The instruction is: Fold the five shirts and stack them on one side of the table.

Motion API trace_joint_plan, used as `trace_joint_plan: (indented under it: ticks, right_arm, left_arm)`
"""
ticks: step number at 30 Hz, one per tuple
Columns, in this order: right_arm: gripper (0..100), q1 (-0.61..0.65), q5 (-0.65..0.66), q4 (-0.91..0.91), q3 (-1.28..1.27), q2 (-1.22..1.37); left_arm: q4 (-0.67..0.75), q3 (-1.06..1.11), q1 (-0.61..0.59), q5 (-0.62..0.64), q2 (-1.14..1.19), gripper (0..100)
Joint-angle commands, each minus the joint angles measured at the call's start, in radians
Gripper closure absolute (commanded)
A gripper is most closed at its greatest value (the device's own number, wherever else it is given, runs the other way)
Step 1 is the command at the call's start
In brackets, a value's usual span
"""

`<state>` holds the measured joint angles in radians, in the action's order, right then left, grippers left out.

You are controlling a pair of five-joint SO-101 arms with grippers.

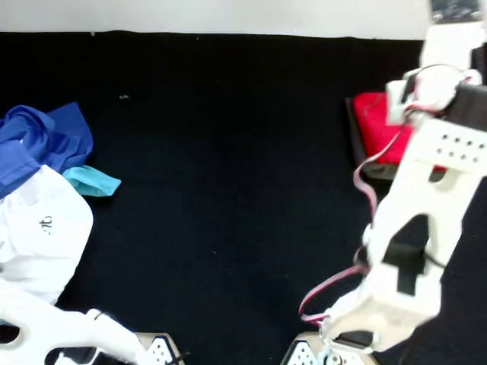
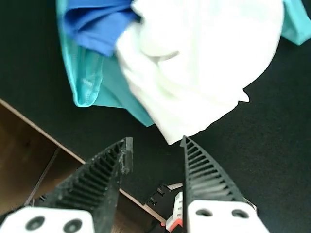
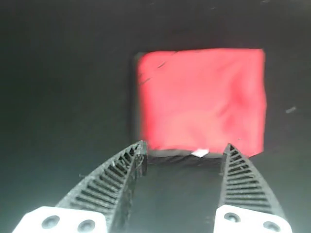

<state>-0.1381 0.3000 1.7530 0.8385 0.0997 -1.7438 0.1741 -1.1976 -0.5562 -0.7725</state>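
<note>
Right jaws open and empty, a square folded red cloth shirt (image 3: 201, 99) just beyond their tips on the black worktop (image 3: 63, 73). Left jaws open too, a crumpled white cloth shirt (image 2: 194, 63) just ahead.

Table: your table (image 1: 228, 167) lies under a matte black cloth that spreads across nearly the whole high view.
Wall: a pale, plain wall (image 1: 190, 14) meets the cloth along the table's far edge.
Past the edge: in the left wrist view, a brown surface (image 2: 26, 165) lies below the table's rim, crossed by one dark seam; floor or furniture, you cannot tell.
Light: soft and even across the cloth.
</note>
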Motion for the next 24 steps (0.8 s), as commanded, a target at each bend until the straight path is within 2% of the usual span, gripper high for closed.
trace_joint_plan:
  ticks: [1, 5, 12, 15, 20, 24]
  right_arm:
    - [76.0, 0.111, -0.051, 0.010, -0.274, -0.246]
    - [76.0, 0.165, -0.049, 0.008, -0.469, -0.403]
    - [76.0, 0.162, -0.051, 0.010, -0.785, -0.599]
    - [76.0, 0.166, -0.046, 0.007, -0.908, -0.680]
    - [76.0, 0.163, -0.044, 0.007, -1.055, -0.812]
    - [76.0, 0.174, -0.044, 0.002, -1.164, -0.901]
  left_arm:
    - [-0.002, 0.067, 0.108, -0.006, -0.004, 83]
    - [0.043, 0.226, 0.174, -0.006, -0.004, 83]
    - [0.402, 0.526, 0.294, -0.006, -0.004, 82]
    - [0.551, 0.568, 0.275, -0.006, -0.004, 82]
    - [0.692, 0.549, 0.196, -0.006, -0.004, 82]
    - [0.753, 0.545, 0.232, -0.003, -0.001, 82]
